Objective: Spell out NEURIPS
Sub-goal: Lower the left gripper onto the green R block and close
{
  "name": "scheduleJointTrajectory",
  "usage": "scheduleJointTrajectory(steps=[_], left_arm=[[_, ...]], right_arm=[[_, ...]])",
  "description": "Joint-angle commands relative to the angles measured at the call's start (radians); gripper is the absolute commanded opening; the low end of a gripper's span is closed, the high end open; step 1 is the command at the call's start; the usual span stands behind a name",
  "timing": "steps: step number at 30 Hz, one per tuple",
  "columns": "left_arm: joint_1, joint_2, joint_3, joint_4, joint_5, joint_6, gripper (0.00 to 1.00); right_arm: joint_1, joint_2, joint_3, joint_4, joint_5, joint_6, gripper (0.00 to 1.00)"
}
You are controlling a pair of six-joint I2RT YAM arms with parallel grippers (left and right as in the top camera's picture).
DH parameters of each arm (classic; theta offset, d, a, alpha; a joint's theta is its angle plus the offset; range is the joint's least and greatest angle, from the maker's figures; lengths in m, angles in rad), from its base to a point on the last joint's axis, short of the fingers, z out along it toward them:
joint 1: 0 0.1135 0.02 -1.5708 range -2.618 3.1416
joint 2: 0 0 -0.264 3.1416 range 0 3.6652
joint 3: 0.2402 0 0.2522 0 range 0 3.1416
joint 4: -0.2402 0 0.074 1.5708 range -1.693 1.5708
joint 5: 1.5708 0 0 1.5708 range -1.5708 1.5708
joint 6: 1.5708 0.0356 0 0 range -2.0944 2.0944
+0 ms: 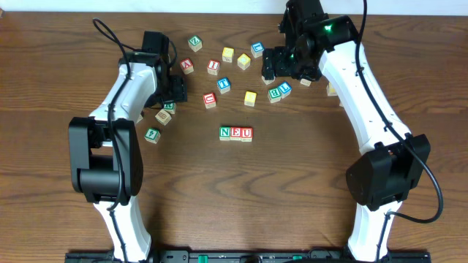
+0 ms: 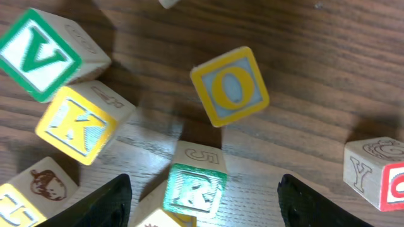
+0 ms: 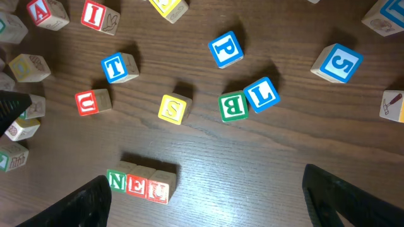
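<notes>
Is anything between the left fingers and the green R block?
Yes: a pale block touches the green R block, between it and one of the left fingers. The other side looks clear.

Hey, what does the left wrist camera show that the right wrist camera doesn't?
Only left wrist: V and K.
Only right wrist: the N-E-U row, blue P, red I and yellow S.
Both: the wood table, yellow O and the green R block, lying untouched between the fingers of the open left tool.
</notes>
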Motion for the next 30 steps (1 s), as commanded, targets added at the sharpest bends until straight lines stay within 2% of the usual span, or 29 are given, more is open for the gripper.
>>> scheduleJointTrajectory(steps=[1,19,25,30], left_arm=[[0.0,0.012,-0.029,-0.002,-0.013,0.023,0.73],[0.0,0.045,-0.062,0.037,-0.013,0.023,0.72],[0.0,0.049,-0.062,0.04,-0.013,0.023,0.51],[0.0,0.049,-0.062,0.044,-0.013,0.023,0.41]], right_arm=[[-0.002,0.009,0.018,-0.003,0.012,0.006,0.92],[-0.002,0.009,0.018,-0.005,0.012,0.006,0.93],[-0.002,0.009,0.018,-0.005,0.012,0.006,0.93],[-0.002,0.009,0.018,-0.006,0.012,0.006,0.93]])
